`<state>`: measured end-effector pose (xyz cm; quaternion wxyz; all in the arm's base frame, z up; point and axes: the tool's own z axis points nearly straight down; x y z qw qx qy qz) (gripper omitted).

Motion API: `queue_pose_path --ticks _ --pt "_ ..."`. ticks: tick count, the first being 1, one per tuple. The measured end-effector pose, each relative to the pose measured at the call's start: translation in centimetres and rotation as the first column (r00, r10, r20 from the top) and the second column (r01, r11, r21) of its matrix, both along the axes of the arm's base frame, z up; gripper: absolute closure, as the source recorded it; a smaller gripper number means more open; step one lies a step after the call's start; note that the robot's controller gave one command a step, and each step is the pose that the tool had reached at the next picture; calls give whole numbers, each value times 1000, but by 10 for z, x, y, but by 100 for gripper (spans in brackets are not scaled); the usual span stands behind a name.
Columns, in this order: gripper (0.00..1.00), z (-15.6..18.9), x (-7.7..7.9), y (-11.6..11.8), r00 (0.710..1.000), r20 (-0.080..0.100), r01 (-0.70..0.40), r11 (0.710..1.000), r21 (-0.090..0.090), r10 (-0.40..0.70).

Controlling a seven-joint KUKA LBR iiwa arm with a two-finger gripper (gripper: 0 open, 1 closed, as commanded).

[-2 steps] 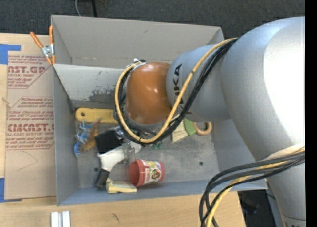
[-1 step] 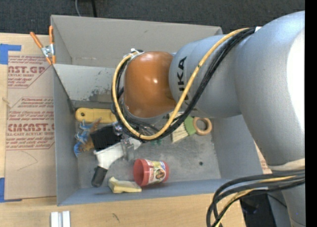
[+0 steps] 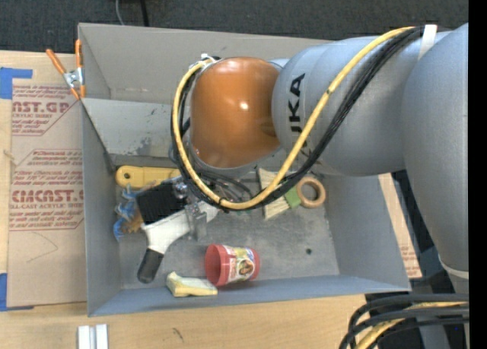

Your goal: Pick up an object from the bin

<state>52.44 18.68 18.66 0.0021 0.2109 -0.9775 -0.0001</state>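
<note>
My gripper (image 3: 195,212) pokes out below the arm's orange cover, low at the left middle of the bin. It sits right beside a black block (image 3: 158,203) and a white flat piece (image 3: 169,231) that lies under the block's lower edge. A yellow handle-shaped tool (image 3: 143,175) lies just above the black block. Below the gripper a red cup (image 3: 230,264) with a printed label lies on its side. Nothing shows held in the gripper.
A black cylinder (image 3: 148,265) and a pale yellow scrap (image 3: 190,287) lie at the front left. A blue thing (image 3: 122,217) rests against the left wall. A tape roll (image 3: 311,192) and a cream-green piece (image 3: 278,203) lie to the right. The arm covers the bin's back.
</note>
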Motion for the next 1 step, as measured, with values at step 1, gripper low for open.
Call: queue_pose_path --ticks 1 --pt "100 69 2 11 1000 2 31 1000 0 -31"
